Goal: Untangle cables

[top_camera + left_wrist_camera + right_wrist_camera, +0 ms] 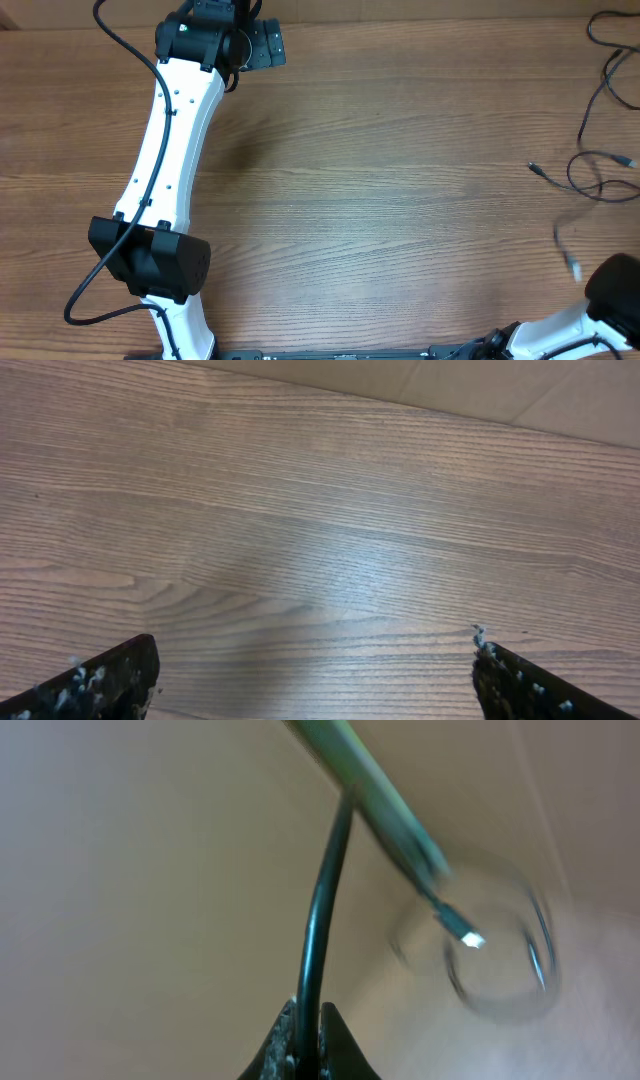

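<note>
"Cables (600,154), where were they?"

"Most lay in loose loops at the far right edge of the table (400,200), seen from overhead, with one small plug (535,168) pointing left. Another strand (566,248) nearer the right arm was blurred."

"And the right gripper (308,1045)?"

"Its jaws were pressed together on one thin black cord (318,920), which rose straight up from the fingertips in the wrist view. A silver-tipped plug (466,936) showed beyond it, blurred, beside a faint loop."

"The left gripper (315,680)?"

"Spread wide with nothing between its fingers (100,680), over bare wood at the table's far left, well apart from the cords."
</note>
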Controlling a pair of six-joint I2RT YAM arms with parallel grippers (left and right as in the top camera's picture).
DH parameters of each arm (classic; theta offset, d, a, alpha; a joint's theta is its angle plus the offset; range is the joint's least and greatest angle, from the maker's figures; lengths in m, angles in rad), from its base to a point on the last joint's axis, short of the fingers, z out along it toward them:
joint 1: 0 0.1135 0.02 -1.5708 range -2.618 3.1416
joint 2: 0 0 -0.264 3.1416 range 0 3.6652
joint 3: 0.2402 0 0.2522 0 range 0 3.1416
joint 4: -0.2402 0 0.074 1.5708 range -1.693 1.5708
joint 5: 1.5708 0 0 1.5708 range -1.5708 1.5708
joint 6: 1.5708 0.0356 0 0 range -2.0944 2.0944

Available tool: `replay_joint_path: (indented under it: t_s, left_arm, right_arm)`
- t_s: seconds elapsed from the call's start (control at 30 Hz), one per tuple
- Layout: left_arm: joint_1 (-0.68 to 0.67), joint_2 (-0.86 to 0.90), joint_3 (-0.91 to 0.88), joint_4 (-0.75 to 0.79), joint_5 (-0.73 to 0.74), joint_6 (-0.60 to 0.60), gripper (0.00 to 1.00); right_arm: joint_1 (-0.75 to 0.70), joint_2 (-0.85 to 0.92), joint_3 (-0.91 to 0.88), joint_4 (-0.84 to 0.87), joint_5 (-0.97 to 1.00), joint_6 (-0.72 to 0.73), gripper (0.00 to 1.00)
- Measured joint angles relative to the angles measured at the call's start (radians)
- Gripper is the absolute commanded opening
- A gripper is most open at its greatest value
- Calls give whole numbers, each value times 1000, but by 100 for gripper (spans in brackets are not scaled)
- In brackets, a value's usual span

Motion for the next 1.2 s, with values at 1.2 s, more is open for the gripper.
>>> replay_joint_path:
  t_s: [1.2]
  left_arm:
    - [0, 0, 0, 0, 0, 0, 100]
  right_arm:
    - [-37, -172, 198, -34, 415, -251, 4]
